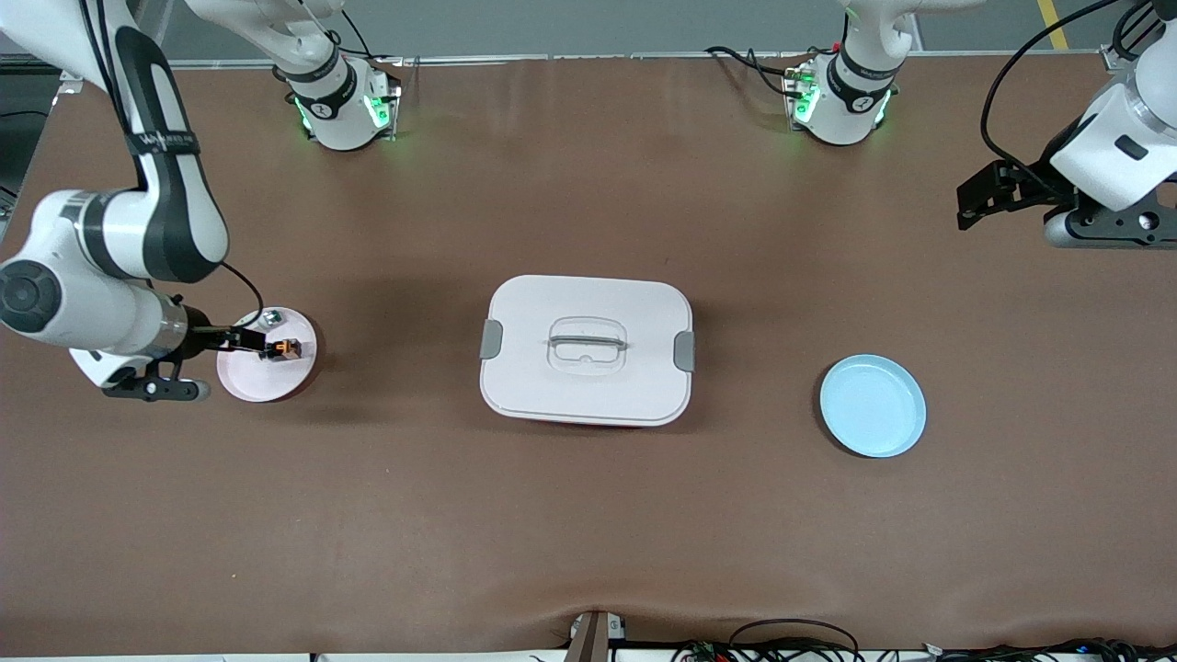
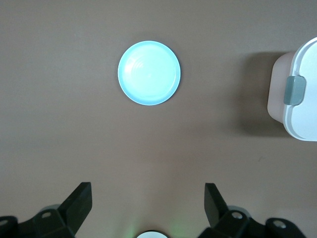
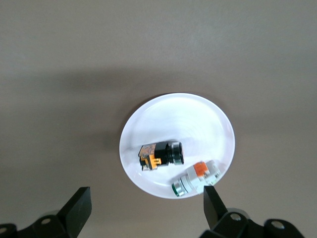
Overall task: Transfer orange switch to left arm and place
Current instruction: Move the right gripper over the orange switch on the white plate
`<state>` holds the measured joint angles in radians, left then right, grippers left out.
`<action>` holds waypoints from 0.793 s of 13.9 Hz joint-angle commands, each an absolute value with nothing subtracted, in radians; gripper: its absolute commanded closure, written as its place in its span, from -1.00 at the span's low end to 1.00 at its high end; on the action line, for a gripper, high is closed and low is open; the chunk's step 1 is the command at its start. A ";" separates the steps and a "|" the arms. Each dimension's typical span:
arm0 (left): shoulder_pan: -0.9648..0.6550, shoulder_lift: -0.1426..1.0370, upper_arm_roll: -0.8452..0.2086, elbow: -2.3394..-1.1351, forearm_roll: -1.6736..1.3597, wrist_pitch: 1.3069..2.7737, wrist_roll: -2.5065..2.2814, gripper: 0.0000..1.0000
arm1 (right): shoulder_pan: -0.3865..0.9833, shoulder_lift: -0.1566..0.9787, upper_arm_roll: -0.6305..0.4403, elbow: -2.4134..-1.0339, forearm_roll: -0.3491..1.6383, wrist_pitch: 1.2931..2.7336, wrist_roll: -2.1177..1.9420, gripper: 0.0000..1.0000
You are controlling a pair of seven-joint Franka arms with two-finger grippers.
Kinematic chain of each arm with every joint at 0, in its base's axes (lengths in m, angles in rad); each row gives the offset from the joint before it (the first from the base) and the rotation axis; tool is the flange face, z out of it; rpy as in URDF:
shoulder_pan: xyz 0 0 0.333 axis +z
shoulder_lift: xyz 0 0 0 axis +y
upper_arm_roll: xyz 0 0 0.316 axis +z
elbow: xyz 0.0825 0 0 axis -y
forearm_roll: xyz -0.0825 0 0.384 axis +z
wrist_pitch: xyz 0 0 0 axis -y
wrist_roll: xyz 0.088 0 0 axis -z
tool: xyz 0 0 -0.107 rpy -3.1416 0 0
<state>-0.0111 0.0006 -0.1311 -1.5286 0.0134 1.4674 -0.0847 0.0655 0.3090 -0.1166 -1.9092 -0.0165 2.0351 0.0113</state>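
At the right arm's end of the table, a pink plate [image 1: 267, 382] is being hovered over by the right gripper [image 1: 241, 339], w/ fingers spread wide and nothing being held betw. them. The orange switch [image 1: 287, 349] is lying on its side on this plate, approx. at the plate's middle. In the right wrist view the switch [image 3: 159, 154] is seen lying ahead of the two fingertips [image 3: 79, 203], roughly in line w/ the gap betw. the jaws but not yet enclosed by them; no contact is being made. Just beside it on the same plate [image 3: 163, 114], a greenish-silver piece [image 3: 195, 178] w/ orange bits is lying near the rim, apart from the switch.

At mid-table, the box [image 1: 587, 349] is sitting closed, w/ grey latches at both ends and a recessed lid handle on top. It is standing betw. the two plates.

Toward the left arm's end, a light blue plate [image 1: 873, 405] is lying bare, well apart from the box.

The left gripper [image 1: 977, 198] is being held up in the air over the table's edge region at the left arm's end, waiting. Its jaws are spread wide, as shown in the left wrist view, w/ nothing betw. the fingers [image 2: 79, 203]; the blue plate [image 2: 149, 73] and a corner of the box [image 2: 297, 99] are seen well below it.
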 commanded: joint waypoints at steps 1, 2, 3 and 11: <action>-0.006 0.005 -0.137 -1.514 0.014 1.468 -0.094 -1.00 | 0.060 0.321 -0.114 -1.980 -0.028 2.127 0.023 -1.00; -0.005 0.003 -0.137 -1.514 0.014 1.468 -0.094 -1.00 | 0.060 0.321 -0.114 -2.003 -0.028 2.156 0.021 -1.00; -0.005 0.005 -0.137 -1.514 0.014 1.468 -0.094 -1.00 | 0.060 0.324 -0.114 -2.012 -0.028 2.163 0.015 -1.00; -0.005 0.002 -0.137 -1.517 0.014 1.465 -0.094 -1.00 | 0.061 0.403 -0.114 -2.020 -0.121 2.207 0.009 -1.00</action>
